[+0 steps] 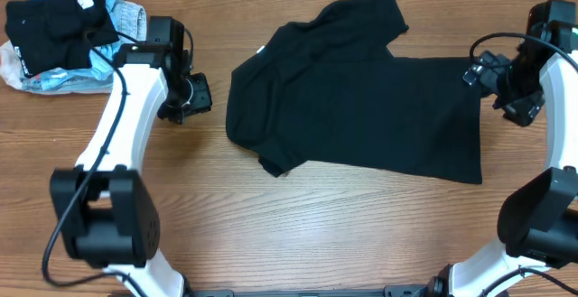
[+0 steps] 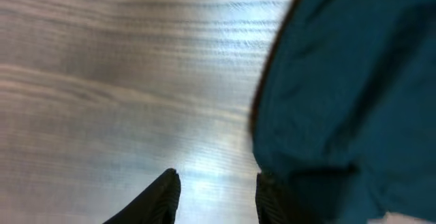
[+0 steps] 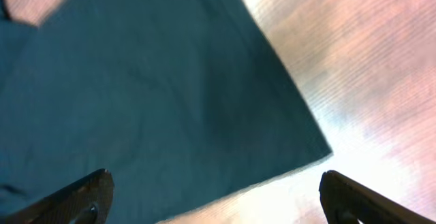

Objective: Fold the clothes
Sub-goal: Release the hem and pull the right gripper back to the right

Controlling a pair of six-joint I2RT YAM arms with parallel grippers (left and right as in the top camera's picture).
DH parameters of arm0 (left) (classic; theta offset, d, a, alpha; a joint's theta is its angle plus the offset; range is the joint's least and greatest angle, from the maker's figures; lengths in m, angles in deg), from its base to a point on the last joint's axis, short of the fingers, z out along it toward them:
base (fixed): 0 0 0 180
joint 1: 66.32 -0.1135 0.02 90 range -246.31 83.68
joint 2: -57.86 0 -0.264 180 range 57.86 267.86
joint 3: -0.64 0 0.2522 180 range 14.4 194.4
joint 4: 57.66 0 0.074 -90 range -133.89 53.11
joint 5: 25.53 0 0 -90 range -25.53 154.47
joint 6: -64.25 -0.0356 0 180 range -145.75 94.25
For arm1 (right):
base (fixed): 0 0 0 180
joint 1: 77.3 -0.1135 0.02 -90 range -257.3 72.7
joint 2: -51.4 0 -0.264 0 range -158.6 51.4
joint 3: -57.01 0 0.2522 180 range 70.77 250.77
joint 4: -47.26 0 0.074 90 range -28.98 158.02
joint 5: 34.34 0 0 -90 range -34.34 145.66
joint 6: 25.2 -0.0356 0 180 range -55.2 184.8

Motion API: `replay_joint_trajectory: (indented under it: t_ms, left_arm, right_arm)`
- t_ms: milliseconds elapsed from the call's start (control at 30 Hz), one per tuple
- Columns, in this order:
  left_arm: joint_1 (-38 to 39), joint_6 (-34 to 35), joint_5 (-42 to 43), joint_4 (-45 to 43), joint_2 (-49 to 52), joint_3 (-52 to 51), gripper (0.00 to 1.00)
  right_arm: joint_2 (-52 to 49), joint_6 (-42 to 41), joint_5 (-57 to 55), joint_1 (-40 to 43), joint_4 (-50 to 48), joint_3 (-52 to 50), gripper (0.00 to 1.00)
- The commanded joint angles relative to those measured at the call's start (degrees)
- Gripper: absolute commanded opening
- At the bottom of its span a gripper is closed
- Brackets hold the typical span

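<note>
The black clothes (image 1: pixel 361 107) lay spread across the middle of the table (image 1: pixel 316 234). The right gripper (image 3: pixel 214 193) hung over their corner, jaws wide apart and empty. The left gripper (image 2: pixel 216 190), jaws partly open, held nothing beside their edge.

Overhead looks straight down on the table (image 1: pixel 343 225); 2 close wrist views each share its clothes (image 1: pixel 361 107).

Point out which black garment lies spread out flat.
The black T-shirt at centre, laid open with its sleeves showing. The other black garment sits crumpled atop the pale blue clothes at the far left.
</note>
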Motion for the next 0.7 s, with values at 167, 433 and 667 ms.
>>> replay_joint_trajectory:
  t_ms: [167, 433, 667]
  left_arm:
    - [4.83, -0.76, 9.77, 4.52, -8.57, 1.14, 0.55]
    - [17.84, 7.23, 6.56, 6.10, -6.34, -4.42, 0.91]
    - [24.37, 22.40, 4.92, -3.96, -5.35, -13.20, 0.91]
  right_arm:
    - [3.28, -5.18, -2.78, -0.04, 1.86, 1.38, 1.00]
    - [3.26, -6.08, -3.85, 2.38, -0.55, -1.79, 1.00]
    - [3.26, -6.05, -4.11, 2.47, -0.57, -2.25, 1.00]
